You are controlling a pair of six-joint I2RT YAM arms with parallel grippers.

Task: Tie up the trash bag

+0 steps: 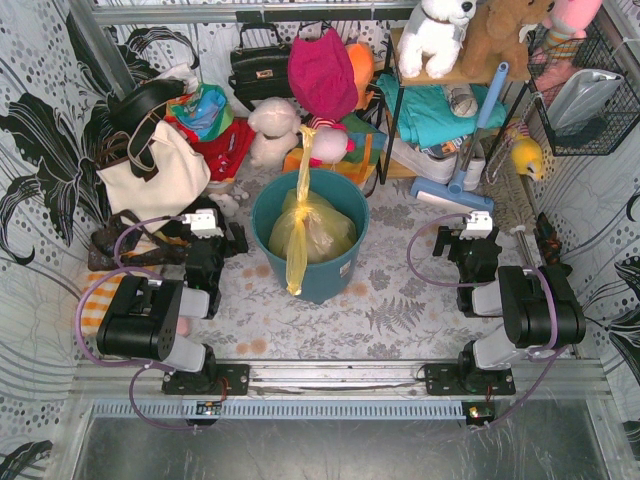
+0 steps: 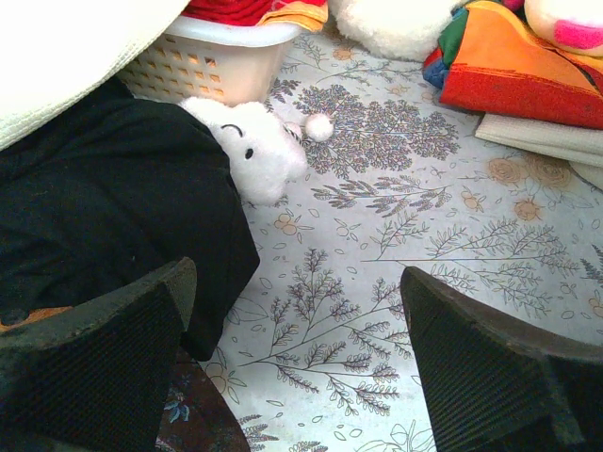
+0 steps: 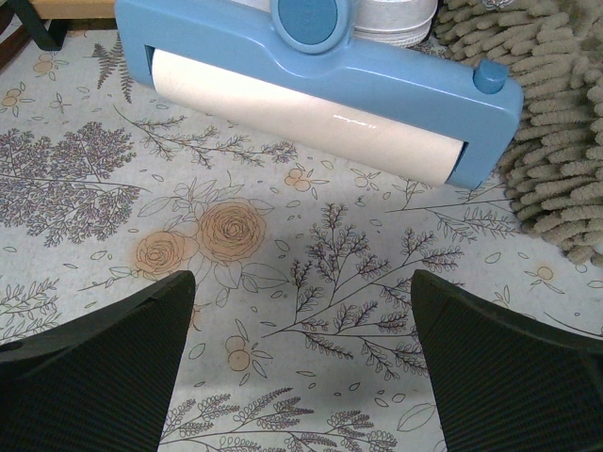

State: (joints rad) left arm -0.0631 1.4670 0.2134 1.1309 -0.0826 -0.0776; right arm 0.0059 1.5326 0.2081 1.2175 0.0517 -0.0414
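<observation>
The trash bag (image 1: 311, 232), thin yellow-green plastic, sits inside the round teal bin (image 1: 330, 275) at the table's middle. Two long twisted ends rise from it: one lies up over the far rim, the other hangs over the near rim. My left gripper (image 1: 207, 222) is open and empty, left of the bin, low over the tablecloth; it also shows in the left wrist view (image 2: 297, 363). My right gripper (image 1: 476, 226) is open and empty, right of the bin; it also shows in the right wrist view (image 3: 301, 367). The bag shows in neither wrist view.
A cream tote bag (image 1: 155, 175) and black cloth (image 2: 113, 217) lie left of my left gripper, with a small white plush (image 2: 254, 146) and a basket (image 2: 203, 66). A blue lint roller (image 3: 320, 80) and a shaggy mat (image 3: 556, 122) lie ahead of my right gripper. Toys and shelves crowd the back.
</observation>
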